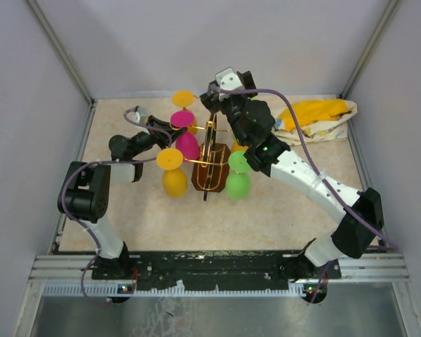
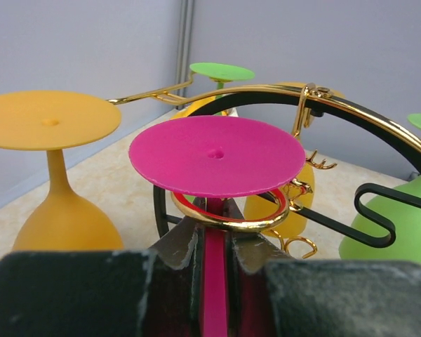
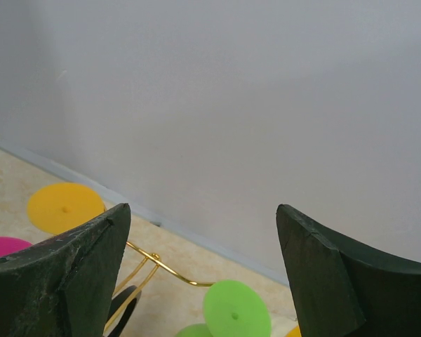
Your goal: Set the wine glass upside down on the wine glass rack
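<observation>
The pink wine glass (image 1: 186,142) is upside down at the rack's left side, its foot (image 2: 216,156) up. Its stem sits inside a gold loop arm (image 2: 231,217) just under the foot. My left gripper (image 1: 167,126) is shut on that stem (image 2: 215,281), just below the loop. The wine glass rack (image 1: 210,151) has gold wire arms and a dark brown base (image 1: 209,177). My right gripper (image 1: 216,95) is open and empty above the rack's far end; its view shows both dark fingers (image 3: 63,274) wide apart over a gold arm (image 3: 161,267).
Other upside-down glasses stand around the rack: yellow (image 1: 174,175) front left, orange (image 1: 184,98) behind, green (image 1: 237,179) on the right. A yellow and white cloth (image 1: 316,116) lies at the back right. Grey walls close in the back and sides.
</observation>
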